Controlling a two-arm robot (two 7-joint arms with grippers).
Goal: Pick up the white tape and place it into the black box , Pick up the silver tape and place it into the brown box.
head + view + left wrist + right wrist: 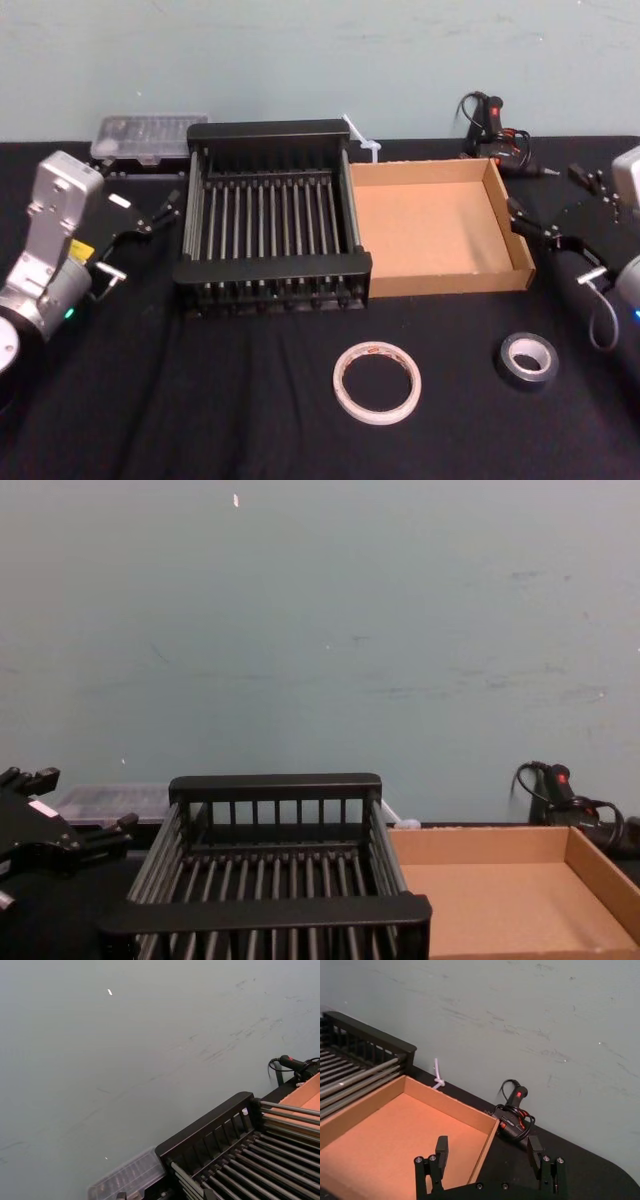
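Thin white tape [341,386] ring lies flat near thick silver tape [525,381] roll.

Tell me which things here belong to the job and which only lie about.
For the job: white tape, silver tape, black box, brown box; left gripper and right gripper, both open at the sides.
Lying about: clear plastic case, black corded tool, small white piece, all behind the boxes.
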